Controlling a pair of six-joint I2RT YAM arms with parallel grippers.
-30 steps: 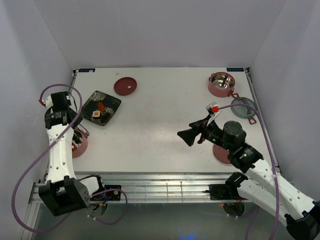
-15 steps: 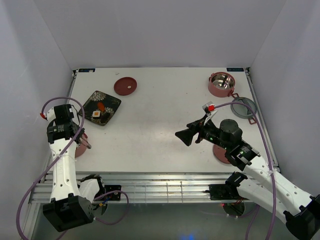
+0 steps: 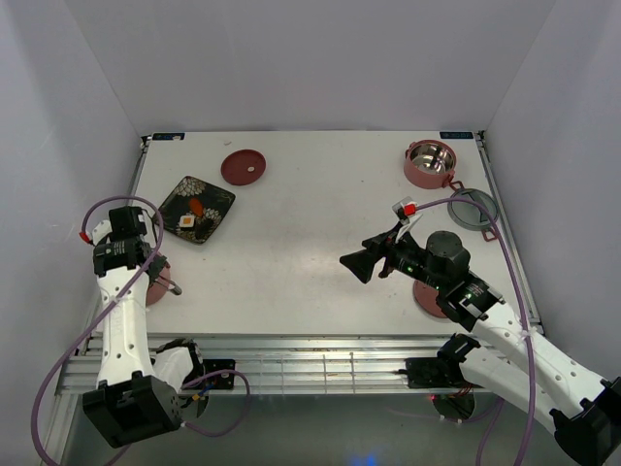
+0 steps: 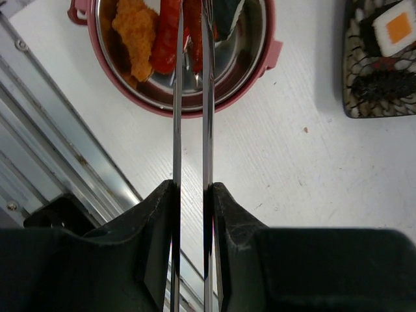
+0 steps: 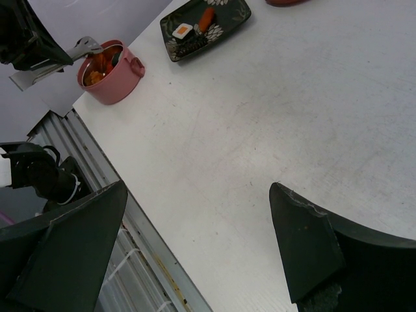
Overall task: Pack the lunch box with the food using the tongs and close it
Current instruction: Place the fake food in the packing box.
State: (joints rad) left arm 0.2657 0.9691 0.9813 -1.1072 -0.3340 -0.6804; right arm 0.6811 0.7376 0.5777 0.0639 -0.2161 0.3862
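Observation:
My left gripper [image 4: 192,188] is shut on the silver tongs [image 4: 177,117], whose two arms reach over a dusty-red lunch box tier [image 4: 263,71] at the table's left edge. Orange and red food [image 4: 133,32] lies in that tier; a red piece shows between the tong arms. From above, the left gripper [image 3: 144,264] half hides this tier [image 3: 155,294]. A sushi roll [image 3: 187,222] and an orange-red piece [image 3: 197,206] lie on the floral plate [image 3: 218,199]. Mid-table, my right gripper [image 3: 354,264] hangs open with nothing between its fingers, as the right wrist view shows [image 5: 197,188].
A second, steel-lined tier [image 3: 430,163] stands at the back right, with a grey ring [image 3: 473,209] beside it. One dark-red lid [image 3: 243,167] lies behind the plate. Another lid [image 3: 425,298] is partly under the right arm. The metal frame rail [image 3: 320,359] runs along the near edge.
The left arm has drawn back toward the near edge with the tongs, staying over the left tier. The right gripper shifted slightly left early on, then held still.

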